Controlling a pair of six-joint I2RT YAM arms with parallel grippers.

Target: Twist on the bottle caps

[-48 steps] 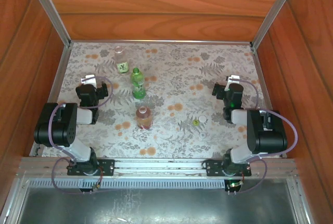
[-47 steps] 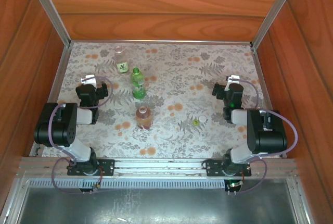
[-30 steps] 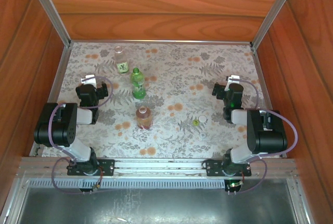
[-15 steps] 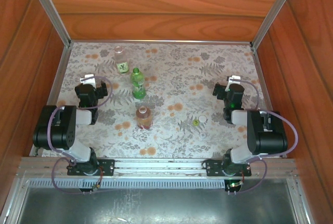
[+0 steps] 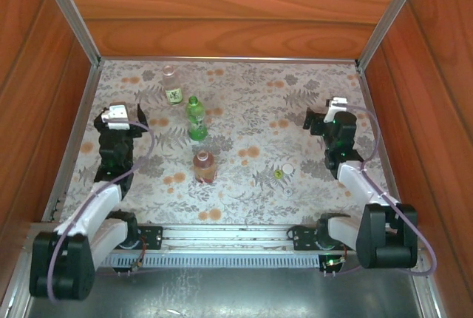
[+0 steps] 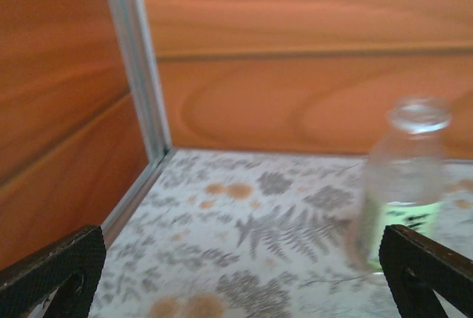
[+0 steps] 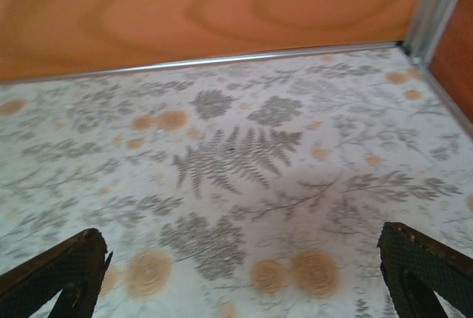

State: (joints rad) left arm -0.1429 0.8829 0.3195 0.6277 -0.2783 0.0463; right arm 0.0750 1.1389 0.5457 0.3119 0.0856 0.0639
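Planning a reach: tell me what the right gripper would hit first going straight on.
Nothing in its line: the right gripper faces bare patterned tablecloth, then the wooden back wall, probably met first.

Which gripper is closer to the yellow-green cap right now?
Right. The right gripper sits just beyond and to the right of the yellow-green cap; the left gripper is far off, on the other side of the amber bottle.

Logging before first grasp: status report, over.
Left tool open, empty. Right tool open, empty. Clear bottle, green bottle, amber bottle upright; yellow-green cap, white cap loose on table. Nothing blocking them.
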